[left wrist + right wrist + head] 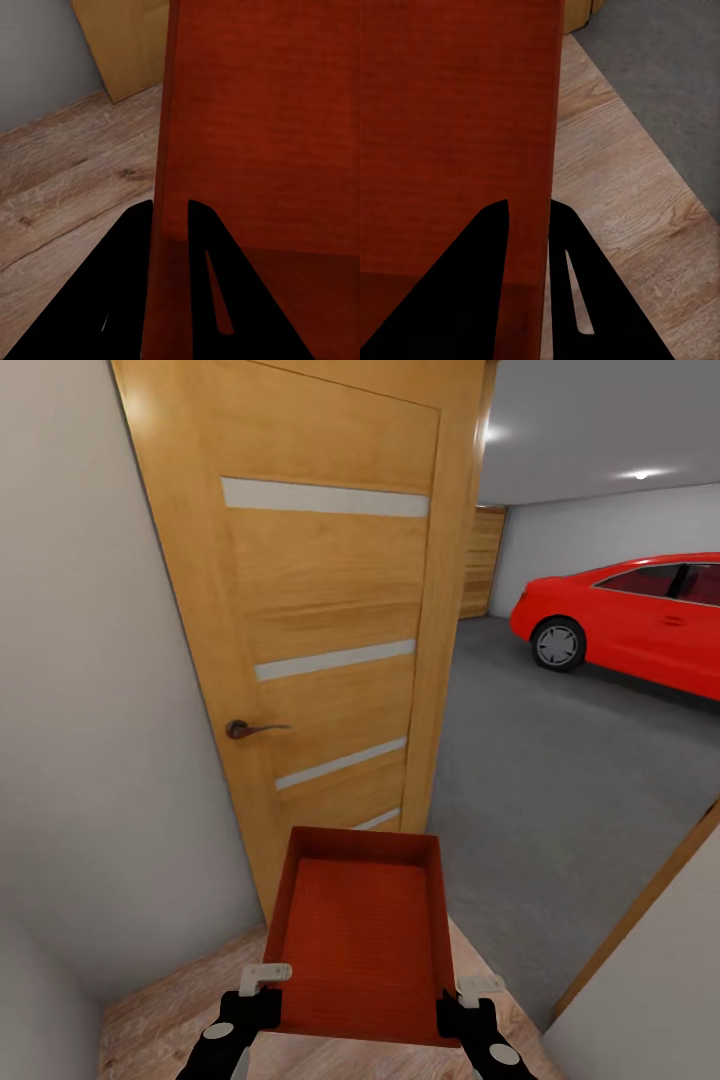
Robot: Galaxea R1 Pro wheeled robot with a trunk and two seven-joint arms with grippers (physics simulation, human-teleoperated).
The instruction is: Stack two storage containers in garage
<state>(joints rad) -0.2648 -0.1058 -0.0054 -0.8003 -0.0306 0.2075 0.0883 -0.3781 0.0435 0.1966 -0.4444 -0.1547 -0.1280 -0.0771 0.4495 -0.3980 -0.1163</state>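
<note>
I hold a rust-red open-top storage container [360,930] level in front of me, one gripper on each long side wall. My left gripper [262,985] is shut on its left wall and my right gripper [478,992] on its right wall. The left wrist view shows that gripper [171,206] with its black fingers clamping the thin red wall of the container [262,112]. The right wrist view shows the same for the right gripper [529,204] and the container [457,112]. Beyond the doorway lies the garage's dark grey floor [560,760].
An open wooden door [320,630] with a dark handle [250,729] stands just ahead on the left. A white wall [90,710] is to its left. A red car [640,615] is parked far right. The door frame [650,900] runs at the right. Light wood planks [170,1010] are under me.
</note>
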